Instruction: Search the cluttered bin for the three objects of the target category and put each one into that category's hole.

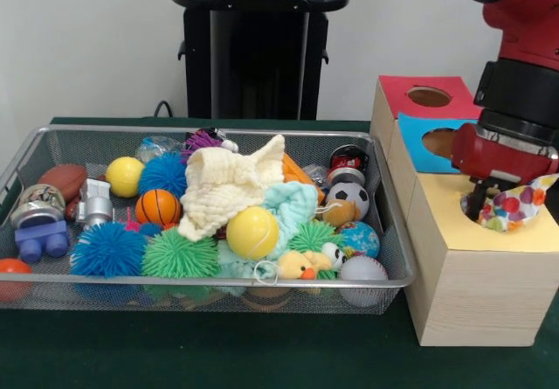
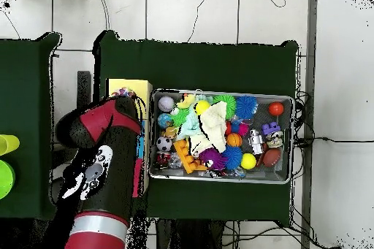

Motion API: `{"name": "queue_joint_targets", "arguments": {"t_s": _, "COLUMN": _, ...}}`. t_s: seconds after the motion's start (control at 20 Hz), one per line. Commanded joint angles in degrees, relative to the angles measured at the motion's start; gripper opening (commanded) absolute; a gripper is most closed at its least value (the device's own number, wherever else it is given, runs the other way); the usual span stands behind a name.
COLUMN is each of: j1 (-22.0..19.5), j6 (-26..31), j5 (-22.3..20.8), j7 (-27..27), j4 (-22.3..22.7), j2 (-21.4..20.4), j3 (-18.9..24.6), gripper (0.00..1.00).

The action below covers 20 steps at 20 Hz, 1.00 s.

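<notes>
My gripper (image 1: pixel 500 204) reaches into the hole in the yellow top of the pale wooden box (image 1: pixel 454 225), right of the bin (image 1: pixel 218 132). It is shut on a white fabric piece with coloured dots (image 1: pixel 517 205), which droops onto the box top where the hole lies; the hole itself is partly hidden under it. In the overhead view the arm (image 2: pixel 109 125) covers most of the yellow box (image 2: pixel 130 85), and the dotted piece (image 2: pixel 124 93) peeks out at its tip. I see no other dotted pieces among the clutter in the bin (image 2: pixel 219 93).
The red-topped box (image 1: pixel 403 87) and blue-topped box (image 1: pixel 417 140) stand behind the yellow one. A cream waffle cloth (image 1: pixel 229 188) and a mint cloth (image 1: pixel 293 204) lie over balls, spiky toys and a rubber duck (image 1: pixel 301 267) in the bin.
</notes>
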Motion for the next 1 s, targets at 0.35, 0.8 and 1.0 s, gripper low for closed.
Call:
{"name": "queue_joint_targets", "arguments": {"t_s": 0.35, "j1": -3.53, "j6": -2.61, "j5": -2.81, "j7": 2.35, "j4": 0.74, "j2": 5.63, "j3": 1.83, "gripper": 0.00}}
{"name": "queue_joint_targets", "arguments": {"t_s": 0.8, "j1": -5.86, "j6": 10.76, "j5": 3.27, "j7": 1.50, "j4": -2.00, "j2": 6.25, "j3": 6.20, "gripper": 0.00}}
{"name": "queue_joint_targets", "arguments": {"t_s": 1.0, "j1": -8.30, "j6": 19.02, "j5": 7.23, "j7": -0.47, "j4": -3.01, "j2": 6.14, "j3": 10.67, "gripper": 0.00}}
